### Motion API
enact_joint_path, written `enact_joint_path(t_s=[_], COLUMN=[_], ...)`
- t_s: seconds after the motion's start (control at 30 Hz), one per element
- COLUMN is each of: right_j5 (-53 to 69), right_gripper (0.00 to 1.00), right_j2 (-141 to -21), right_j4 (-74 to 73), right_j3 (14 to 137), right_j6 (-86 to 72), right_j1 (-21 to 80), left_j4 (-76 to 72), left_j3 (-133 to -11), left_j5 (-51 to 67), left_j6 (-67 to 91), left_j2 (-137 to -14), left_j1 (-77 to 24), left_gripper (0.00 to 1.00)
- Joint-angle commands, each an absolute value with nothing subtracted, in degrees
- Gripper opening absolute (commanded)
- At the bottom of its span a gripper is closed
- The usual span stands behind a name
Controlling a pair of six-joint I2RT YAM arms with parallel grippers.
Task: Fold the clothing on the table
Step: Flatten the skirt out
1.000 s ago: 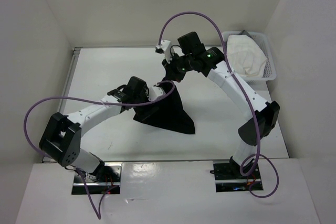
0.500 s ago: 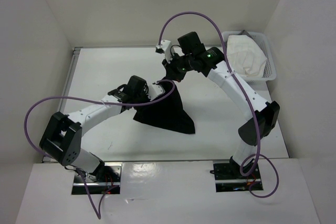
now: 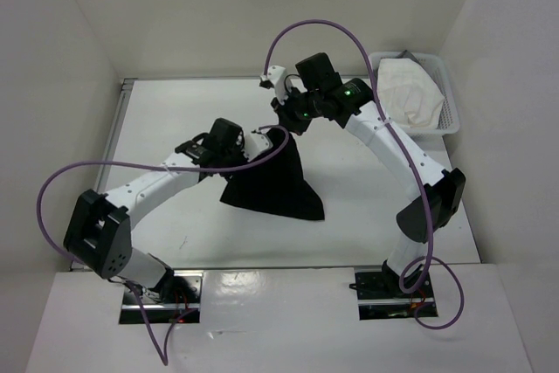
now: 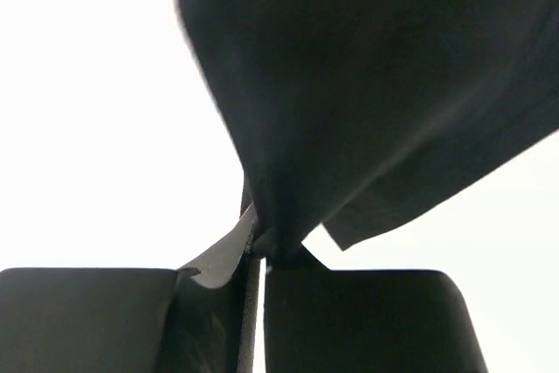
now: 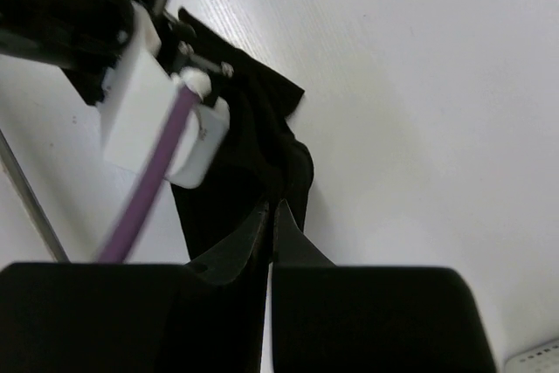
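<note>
Since the earlier frame: left claw point(image 3: 262, 140) is going from spread to clenched, and its arm is shifting slightly toward the top of the frame, tugging the fabric edge with it. Right arm is barely changing.

Top view: the clothing point(image 3: 275, 185) is sitting mid-frame on the tabletop point(image 3: 175, 111), pulled into a tent shape. Its peak is hanging from the right claw point(image 3: 285, 126) just above centre. Left claw is gripping the upper-left edge just beside that. The lower hem is lying spread on the tabletop, running toward lower right. White mesh basket point(image 3: 447, 120) with a white cloth point(image 3: 406, 93) is sitting at upper right, well apart from the work.

Left wrist view: the jaws are pressing together at bottom centre on a gathered pinch of black fabric point(image 4: 367, 85), so the left claw point(image 4: 262, 252) is grasping the clothing. The rest is fanning out across the upper right of the frame, with white tabletop point(image 4: 87, 85) behind it.

Right wrist view: the right claw point(image 5: 271, 216) is clenched too, with fabric point(image 5: 262, 128) running down into the fingertips at bottom centre. I'm reading that as grasping the clothing. The left arm's white wrist housing point(image 5: 157, 102) is crowding in at upper left.

Progress, my read: both grips are on, no flat fold is showing yet. Still left: spreading the held edge, carrying it over the lying part, laying it down and releasing.
</note>
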State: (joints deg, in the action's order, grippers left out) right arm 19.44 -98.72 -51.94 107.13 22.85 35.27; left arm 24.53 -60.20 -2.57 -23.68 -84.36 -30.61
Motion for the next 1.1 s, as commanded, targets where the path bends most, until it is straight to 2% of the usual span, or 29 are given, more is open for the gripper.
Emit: enact_joint_path(t_s=[0.0,0.2,0.5,1.07], right_j5=[17.6,16.3,17.9,28.1], right_gripper=[0.00,0.00,0.00,0.00], right_j2=[-96.6,-95.4,-92.8,-90.7], right_j4=[-51.8,-51.8,-55.5,-64.8], right_j3=[109.6,109.6,109.6,111.7], right_j6=[23.7,24.3,28.2,36.4], right_j1=[35.5,35.5,35.5,35.5], left_j4=[28.5,33.7,40.2,54.8], left_j3=[-66.7,-72.2,-73.2,-82.4], left_j5=[-3.5,-4.7,-2.0,23.5], left_j6=[-22.8,-23.4,-25.1,-32.3], left_j2=[-79.6,-75.7,-69.5,-58.2], left_j1=[-29.0,-28.5,-28.0,-14.1], left_gripper=[0.00,0.00,0.00,0.00])
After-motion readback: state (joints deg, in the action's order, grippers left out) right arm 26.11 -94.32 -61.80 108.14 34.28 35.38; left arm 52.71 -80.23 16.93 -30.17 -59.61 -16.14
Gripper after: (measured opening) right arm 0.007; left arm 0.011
